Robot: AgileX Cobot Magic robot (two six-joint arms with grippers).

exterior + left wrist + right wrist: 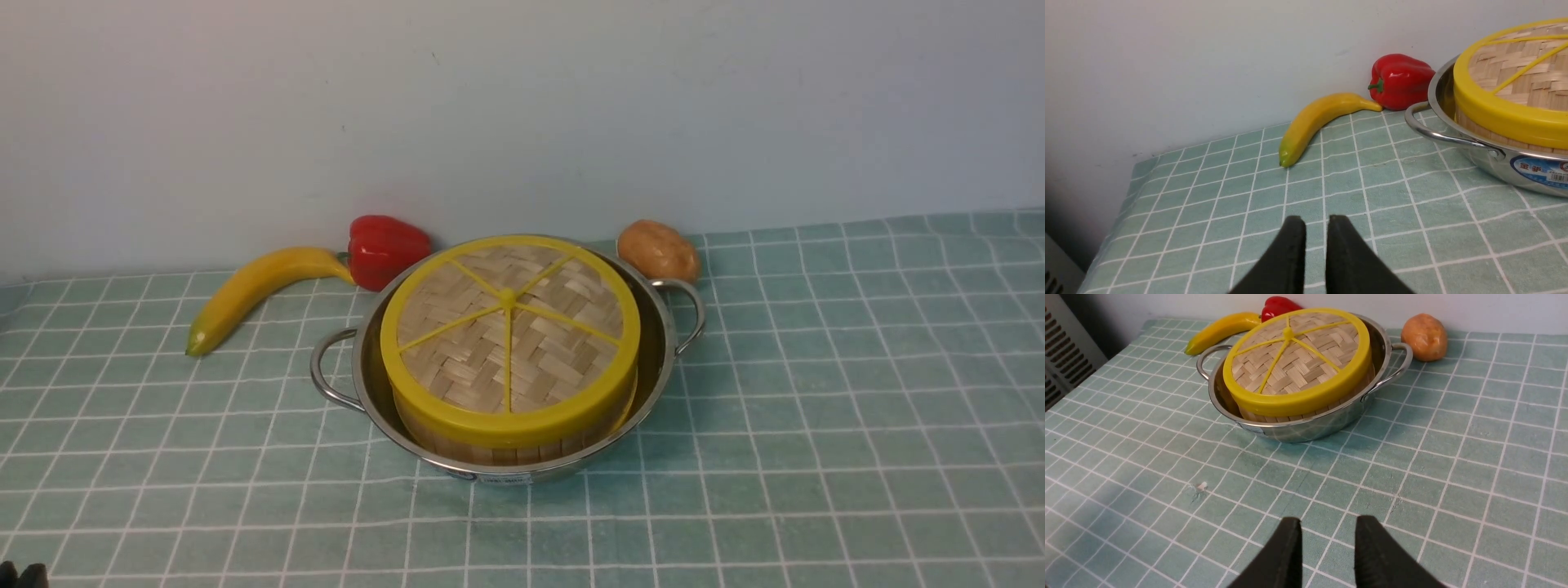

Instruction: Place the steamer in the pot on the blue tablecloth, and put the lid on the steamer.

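The pot (661,359) holds the steamer (506,445), lid (508,343) on; both claws (1315,222) (1327,524) parted, empty.

Soft, even, fairly bright light; shadows are faint. The shiny stainless-steel pot (653,359) and glossy red bell pepper (1400,81) carry small highlights. All views are slightly soft, without motion blur.
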